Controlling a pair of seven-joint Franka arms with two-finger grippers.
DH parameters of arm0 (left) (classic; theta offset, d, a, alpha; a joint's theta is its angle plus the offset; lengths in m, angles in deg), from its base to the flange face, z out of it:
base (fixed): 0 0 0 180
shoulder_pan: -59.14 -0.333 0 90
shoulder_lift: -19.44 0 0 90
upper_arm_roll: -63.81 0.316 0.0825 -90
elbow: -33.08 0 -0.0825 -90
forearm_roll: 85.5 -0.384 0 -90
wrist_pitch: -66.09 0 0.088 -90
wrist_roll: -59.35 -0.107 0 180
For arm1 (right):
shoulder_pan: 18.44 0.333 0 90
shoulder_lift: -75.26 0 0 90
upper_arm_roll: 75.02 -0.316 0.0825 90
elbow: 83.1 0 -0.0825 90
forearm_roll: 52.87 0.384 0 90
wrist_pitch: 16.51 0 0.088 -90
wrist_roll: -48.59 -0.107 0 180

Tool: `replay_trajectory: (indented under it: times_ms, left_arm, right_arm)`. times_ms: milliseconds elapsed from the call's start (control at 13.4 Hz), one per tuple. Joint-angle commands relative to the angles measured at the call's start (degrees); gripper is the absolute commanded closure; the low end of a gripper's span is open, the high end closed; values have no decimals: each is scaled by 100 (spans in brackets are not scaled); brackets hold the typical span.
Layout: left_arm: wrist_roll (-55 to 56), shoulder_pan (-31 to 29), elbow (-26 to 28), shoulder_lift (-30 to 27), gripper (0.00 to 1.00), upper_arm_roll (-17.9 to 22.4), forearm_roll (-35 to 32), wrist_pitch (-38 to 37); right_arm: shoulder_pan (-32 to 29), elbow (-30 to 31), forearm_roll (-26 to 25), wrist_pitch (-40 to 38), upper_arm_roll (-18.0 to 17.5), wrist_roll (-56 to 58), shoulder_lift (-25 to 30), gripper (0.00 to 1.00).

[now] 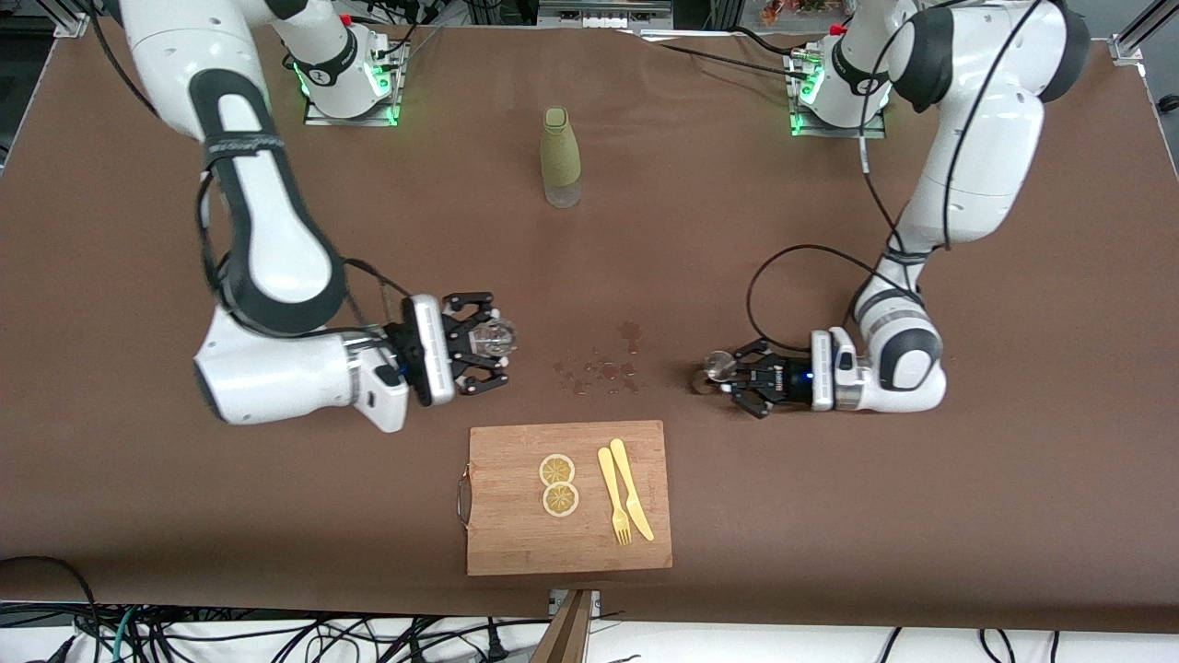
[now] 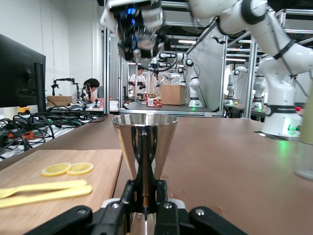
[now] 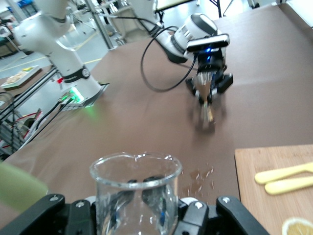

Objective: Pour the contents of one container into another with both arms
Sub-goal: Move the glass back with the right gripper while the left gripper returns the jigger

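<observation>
A clear glass beaker point(image 1: 495, 338) is tilted in my right gripper point(image 1: 486, 343), which is shut on it above the brown table, beside the wet spots. From the right wrist the beaker point(image 3: 136, 193) fills the foreground between the right gripper's fingers point(image 3: 142, 205). My left gripper point(image 1: 728, 373) is low at the table, shut on a small steel jigger point(image 1: 717, 366). In the left wrist view the jigger point(image 2: 145, 139) stands upright in the left gripper point(image 2: 145, 196). The jigger point(image 3: 205, 88) also shows in the right wrist view. What either vessel contains cannot be seen.
A green bottle point(image 1: 560, 157) stands between the two bases. A wooden cutting board point(image 1: 516, 543) lies near the front camera with two lemon slices point(image 1: 557, 483) and a yellow fork and knife point(image 1: 624, 497). Spilled drops point(image 1: 603, 368) wet the cloth between the grippers.
</observation>
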Motion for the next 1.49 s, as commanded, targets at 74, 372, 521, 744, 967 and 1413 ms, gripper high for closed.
replay_trajectory:
  times_ms: [74, 372, 521, 744, 967, 1413]
  left_arm:
    - [-288, -469, 100, -123, 100, 586, -596, -883]
    - [-753, -1092, 21, -115, 100, 1107, -1325, -1509]
    - [-1069, -1453, 21, -71, 100, 1107, -1730, -1623]
    - [-1614, -1840, 30, 79, 100, 1125, -2073, -1913]
    - [-1967, -2079, 30, 175, 100, 1255, -2408, -2028]
    - [-2143, -2114, -110, 526, 100, 1485, -2470, -2072]
  right_arm:
    - [-883, 576, 184, -681, -62, 962, 84, 100]
    - [-1736, 1146, 114, -788, -44, 1735, 22, 100]
    - [-2026, 1297, 140, -700, -44, 2235, -135, 100]
    - [-2492, 1376, 202, -420, -53, 3105, -425, 100]
    - [-2809, 1385, 719, -331, -53, 3949, -759, 100]
    - [-3065, 1927, 1325, 99, -53, 4916, -1094, 100]
